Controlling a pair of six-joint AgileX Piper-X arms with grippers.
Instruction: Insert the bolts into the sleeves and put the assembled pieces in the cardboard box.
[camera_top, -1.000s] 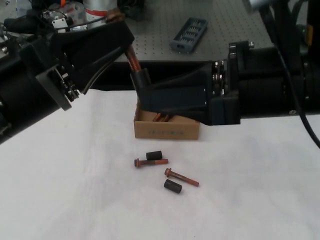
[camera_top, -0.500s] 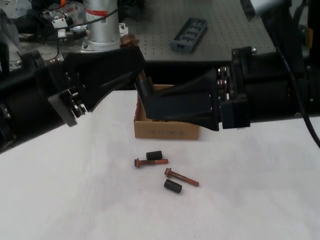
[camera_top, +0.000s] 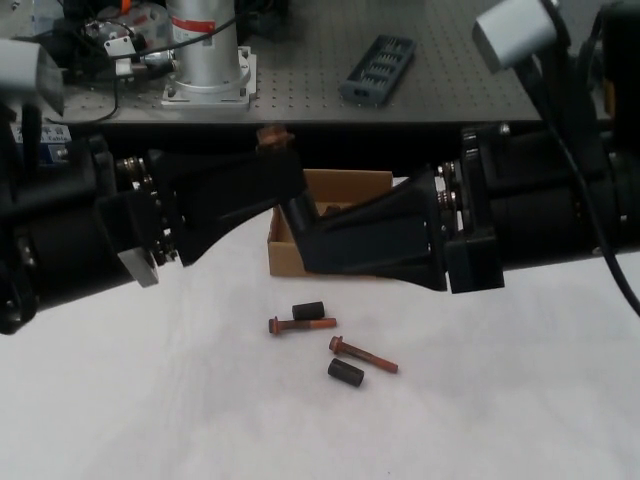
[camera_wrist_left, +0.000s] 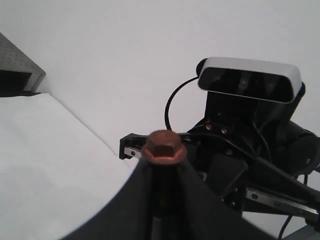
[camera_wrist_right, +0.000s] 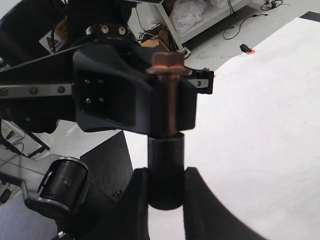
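My left gripper (camera_top: 283, 168) is shut on a copper bolt (camera_top: 272, 135), whose hex head (camera_wrist_left: 163, 147) sticks out between the fingers. My right gripper (camera_top: 302, 218) is shut on a black sleeve (camera_wrist_right: 166, 170). The bolt's shank (camera_wrist_right: 170, 102) enters the sleeve's open end, and both are held above the cardboard box (camera_top: 285, 255). On the white sheet in front of the box lie a bolt (camera_top: 300, 324) touching a sleeve (camera_top: 309, 310), and a second bolt (camera_top: 363, 354) beside another sleeve (camera_top: 345, 373).
A blue bit rack (camera_top: 378, 68) and a silver post base (camera_top: 205, 50) stand on the perforated bench behind. The two arm bodies hang over the back of the white sheet (camera_top: 500, 400) on either side of the box.
Both grippers have come lower and slightly towards the box together. Less of the bolt's shank shows between the left gripper and the sleeve. The loose pieces on the sheet have not moved.
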